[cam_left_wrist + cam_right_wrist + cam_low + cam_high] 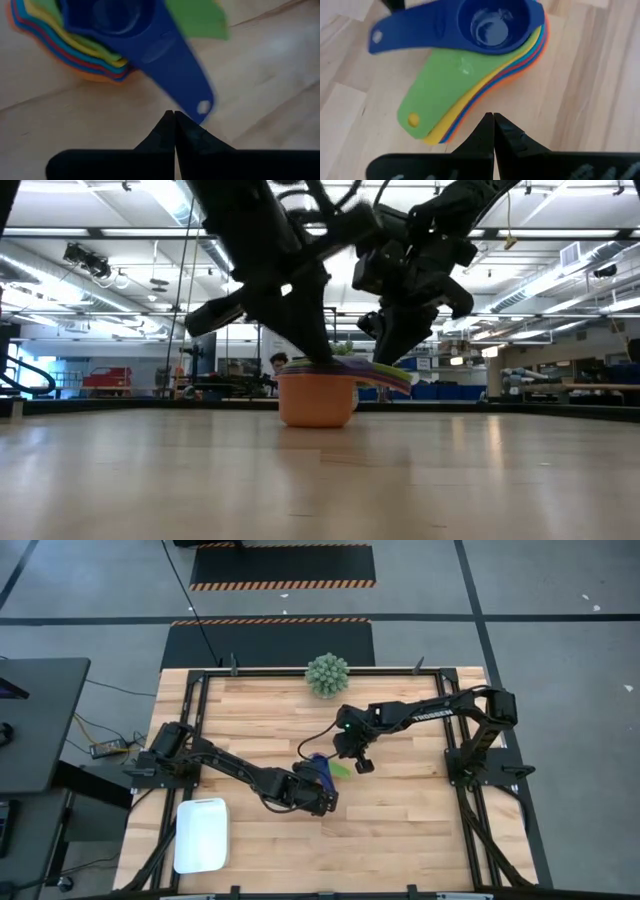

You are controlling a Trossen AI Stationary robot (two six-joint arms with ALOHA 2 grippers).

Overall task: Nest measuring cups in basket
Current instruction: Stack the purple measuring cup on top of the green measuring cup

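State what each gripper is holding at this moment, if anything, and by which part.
Nothing is held. The left gripper and the right gripper are both shut with nothing between their fingertips, poised just above the stack of measuring cups on the table.

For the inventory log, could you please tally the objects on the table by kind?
Measuring cups, stacked in one nest: at least 6 by rim colours (dark blue, green, yellow, light blue, red, orange)
White basket: 1
Spiky green ball plant: 1
Total: at least 8

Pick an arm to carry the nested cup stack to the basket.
Left, probably. The basket sits on the left arm's side, and the left gripper, shut, is beside the measuring cups. The right gripper is farther from the basket.
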